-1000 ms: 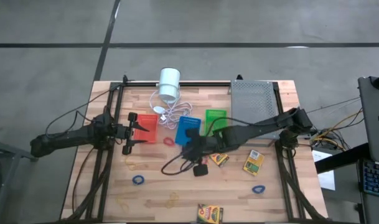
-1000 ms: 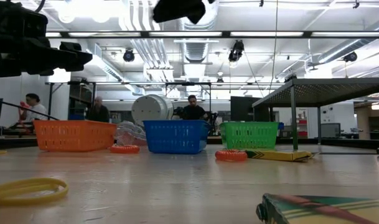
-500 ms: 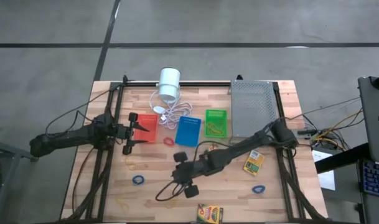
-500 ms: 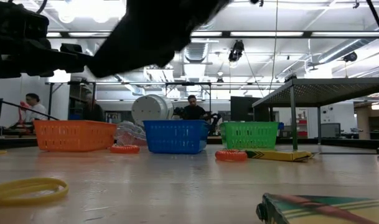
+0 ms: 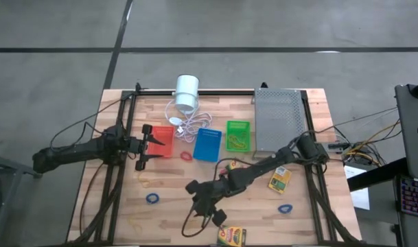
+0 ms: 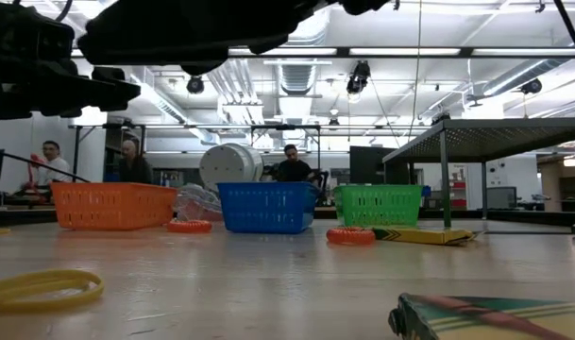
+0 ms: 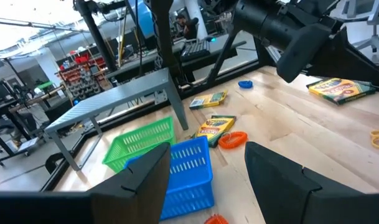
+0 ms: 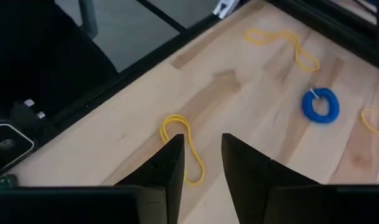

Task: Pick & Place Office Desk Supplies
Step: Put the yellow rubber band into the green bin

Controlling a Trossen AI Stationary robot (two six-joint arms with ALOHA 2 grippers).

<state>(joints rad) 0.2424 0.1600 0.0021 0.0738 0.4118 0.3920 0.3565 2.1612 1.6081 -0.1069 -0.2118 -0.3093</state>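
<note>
1. From above, the right gripper (image 5: pixel 207 211) is reaching farther toward the near edge of the surface (image 5: pixel 167 206) than half a second ago, when it was hanging nearer the middle. It is now hovering just beside the crayon box (image 5: pixel 231 236) at that edge and over a yellow rubber band (image 5: pixel 189 221). The left gripper (image 5: pixel 152 144) is waiting unmoved at the red basket (image 5: pixel 163 140). The blue basket (image 5: pixel 207 144) and green basket (image 5: pixel 237 134) are sitting beside it, with a red rubber band (image 5: pixel 187 156) between red and blue.

2. At surface height, the right arm's dark bulk is crossing the top, lower and wider than before. This view is showing people in the room behind, and a yellow band (image 6: pixel 40 285) lying close up.

3. The left wrist camera is showing its own gripper (image 7: pixel 208 180) with fingers spread wide, holding nothing, facing the blue basket (image 7: pixel 186 171) and green basket (image 7: pixel 139 142).

4. The right wrist camera is showing its gripper (image 8: pixel 201 162) with a narrow gap between the fingers, gripping nothing, directly above the yellow band (image 8: pixel 184 148); a blue rubber band (image 8: pixel 321 104) is lying well apart.
</note>
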